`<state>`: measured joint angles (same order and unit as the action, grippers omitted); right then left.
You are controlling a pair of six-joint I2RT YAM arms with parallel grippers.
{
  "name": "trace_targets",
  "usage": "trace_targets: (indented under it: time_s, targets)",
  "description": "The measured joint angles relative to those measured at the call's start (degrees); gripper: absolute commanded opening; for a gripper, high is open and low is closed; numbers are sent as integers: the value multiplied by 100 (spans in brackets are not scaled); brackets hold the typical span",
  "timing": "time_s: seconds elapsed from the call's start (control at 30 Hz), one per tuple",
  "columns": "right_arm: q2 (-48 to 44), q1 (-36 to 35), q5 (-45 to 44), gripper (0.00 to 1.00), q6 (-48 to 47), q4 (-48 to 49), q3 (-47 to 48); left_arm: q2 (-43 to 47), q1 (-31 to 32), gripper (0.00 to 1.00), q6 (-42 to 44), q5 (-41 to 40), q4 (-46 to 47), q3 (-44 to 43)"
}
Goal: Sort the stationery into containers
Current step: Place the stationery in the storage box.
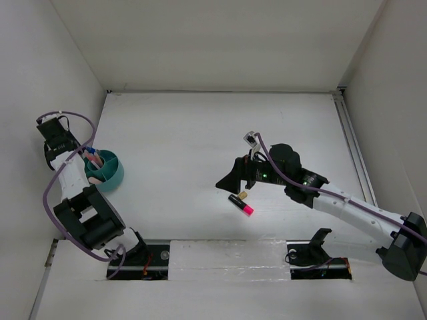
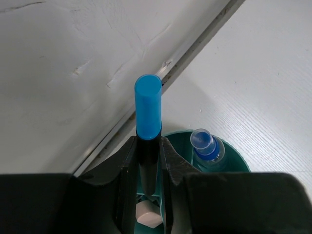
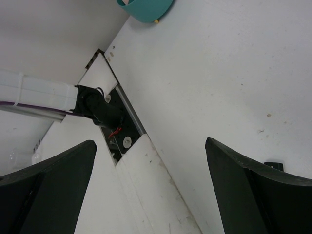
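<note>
The left fingers [image 2: 126,170] clamp a blue-capped black marker [image 2: 147,105] upright over the teal organizer [image 2: 234,157] at the table's left edge. Released off-centre, it could snag a divider or the clear pen [image 2: 205,145] already inside. The right fingers [image 3: 53,180], spread wide, hover over a pink-ended marker [image 1: 241,205] mid-table.
</note>
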<state>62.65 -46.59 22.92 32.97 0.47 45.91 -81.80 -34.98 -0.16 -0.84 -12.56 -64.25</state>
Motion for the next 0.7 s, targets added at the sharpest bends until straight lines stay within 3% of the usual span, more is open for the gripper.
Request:
trace_targets:
  time_s: [0.7]
  targets:
    - [0, 0, -2, 100, -17, 0, 0, 4, 0, 0, -13, -105, 413, 476]
